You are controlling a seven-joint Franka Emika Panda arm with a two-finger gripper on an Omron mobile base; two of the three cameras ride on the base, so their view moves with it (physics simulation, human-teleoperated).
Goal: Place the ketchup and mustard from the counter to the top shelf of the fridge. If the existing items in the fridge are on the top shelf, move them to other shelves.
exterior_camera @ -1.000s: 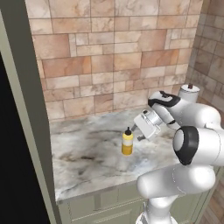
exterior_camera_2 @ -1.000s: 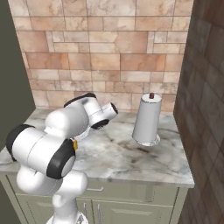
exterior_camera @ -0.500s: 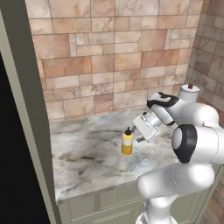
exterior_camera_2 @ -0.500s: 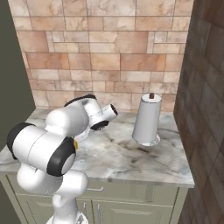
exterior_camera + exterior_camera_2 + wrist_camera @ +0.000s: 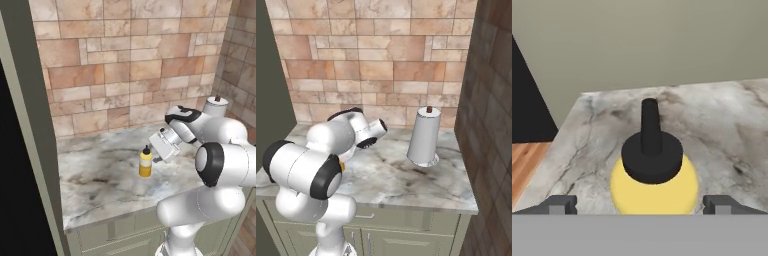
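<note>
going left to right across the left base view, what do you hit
fridge → bare stretch of counter → mustard → open pincer → paper towel roll

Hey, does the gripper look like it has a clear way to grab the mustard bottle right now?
Probably yes. The mustard stands upright on the counter, between the open gripper fingertips, with nothing crowding it there.

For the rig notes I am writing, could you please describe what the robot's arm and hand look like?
The arm is glossy white, built of rounded, bulbous segments with dark bands and caps at the joints. The hand is a boxy pale grey block. Its fingertips are small, dark grey and squared. No cables are visible.
</note>
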